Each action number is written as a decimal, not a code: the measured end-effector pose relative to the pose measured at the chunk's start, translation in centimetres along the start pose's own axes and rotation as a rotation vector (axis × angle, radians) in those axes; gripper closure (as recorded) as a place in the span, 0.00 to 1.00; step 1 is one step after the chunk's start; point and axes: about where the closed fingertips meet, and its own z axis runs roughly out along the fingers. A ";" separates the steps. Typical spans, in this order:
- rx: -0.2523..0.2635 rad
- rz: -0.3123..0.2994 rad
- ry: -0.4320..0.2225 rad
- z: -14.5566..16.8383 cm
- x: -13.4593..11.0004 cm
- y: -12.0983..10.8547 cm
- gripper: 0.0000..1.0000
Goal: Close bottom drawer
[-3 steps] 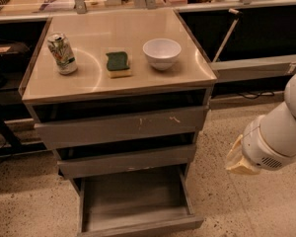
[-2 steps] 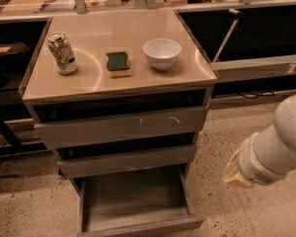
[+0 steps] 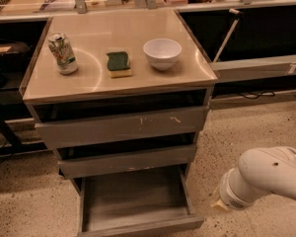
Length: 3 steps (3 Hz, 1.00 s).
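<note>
The bottom drawer (image 3: 135, 204) is a shallow grey tray with low sides. It stands pulled far out from the lowest tier of the cabinet, and it is empty inside. Its plain front panel (image 3: 143, 227) sits at the bottom edge of the view. My gripper (image 3: 220, 203) is low at the right of the drawer, on the end of the white arm (image 3: 271, 177). It is just beyond the drawer's right front corner and apart from it. Most of it is hidden behind the arm's wrist.
The middle drawer front (image 3: 128, 162) and the taller scuffed top drawer front (image 3: 123, 126) each stand slightly out. On the cabinet top (image 3: 89, 78) are a can (image 3: 62, 53), a green sponge (image 3: 119, 63) and a white bowl (image 3: 162, 53). Speckled floor lies on both sides.
My arm has dropped lower, bringing the gripper down close to the right front corner of the bottom drawer. The drawer has not moved.
</note>
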 end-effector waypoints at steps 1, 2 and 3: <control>0.000 0.000 0.000 0.0 0.0 0.0 1.00; -0.044 0.043 -0.004 4.7 1.2 1.3 1.00; -0.094 0.120 -0.018 12.1 3.6 2.9 1.00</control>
